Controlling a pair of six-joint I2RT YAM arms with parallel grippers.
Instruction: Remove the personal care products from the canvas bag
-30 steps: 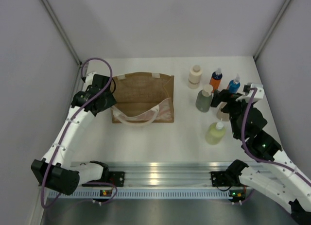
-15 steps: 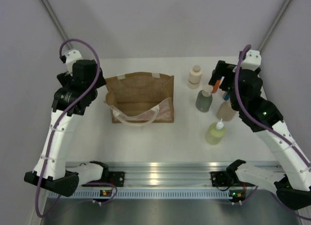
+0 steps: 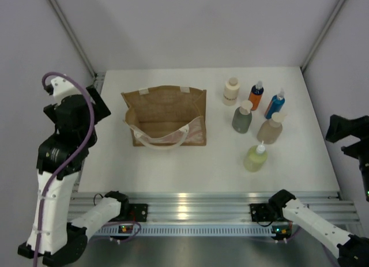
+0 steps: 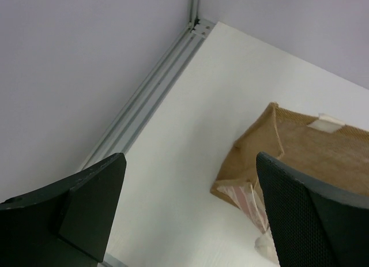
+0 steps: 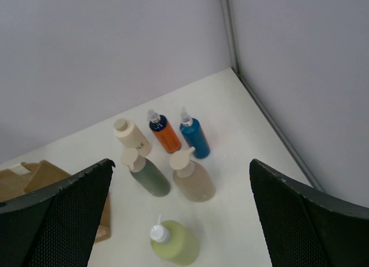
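Canvas bag [image 3: 167, 117] sits on the table [image 3: 173, 169], left of centre, mouth up, near handle drooping over the pale front panel

All six bottles stand upright on the table right of the bag, none in it:
- cream bottle [image 3: 231, 91] in the back row, closest to the bag
- orange bottle [image 3: 256, 96] beside it
- blue bottle [image 3: 275, 104] at the right end of that row
- grey-green bottle [image 3: 243, 117] in front of cream and orange
- beige bottle [image 3: 270, 128] just beside it, in front of blue
- yellow-green bottle [image 3: 255, 157] alone, nearest the arms

Left gripper [image 4: 189, 163] is raised at the table's left edge, jaws wide apart, holding nothing, apart from the bag

Right gripper [image 5: 180, 163] is up off the table's right edge, jaws wide apart, holding nothing, well apart from the bottles
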